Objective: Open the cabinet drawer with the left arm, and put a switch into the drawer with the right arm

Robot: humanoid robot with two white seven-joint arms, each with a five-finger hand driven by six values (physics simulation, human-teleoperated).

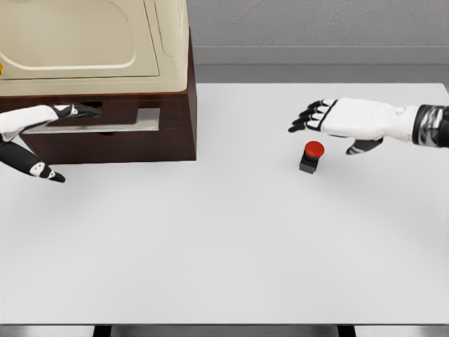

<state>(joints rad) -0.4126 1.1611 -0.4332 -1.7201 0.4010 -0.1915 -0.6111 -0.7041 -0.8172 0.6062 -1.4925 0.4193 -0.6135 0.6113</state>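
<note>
Fingers (303,118) of right hand (351,119) hover spread just above red switch (311,156).

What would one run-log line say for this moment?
left hand: at dark wooden cabinet's drawer | right hand: open, above red-button black switch | switch: on white table

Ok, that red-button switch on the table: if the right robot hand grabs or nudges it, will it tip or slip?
The switch is probably rigid: a boxy black base under a red domed cap. It stands taller than its footprint looks, so a push near the cap may tip it. The flat base sides likely give steadier contact than the rounded cap. The right robot hand hovers open behind it.
</note>
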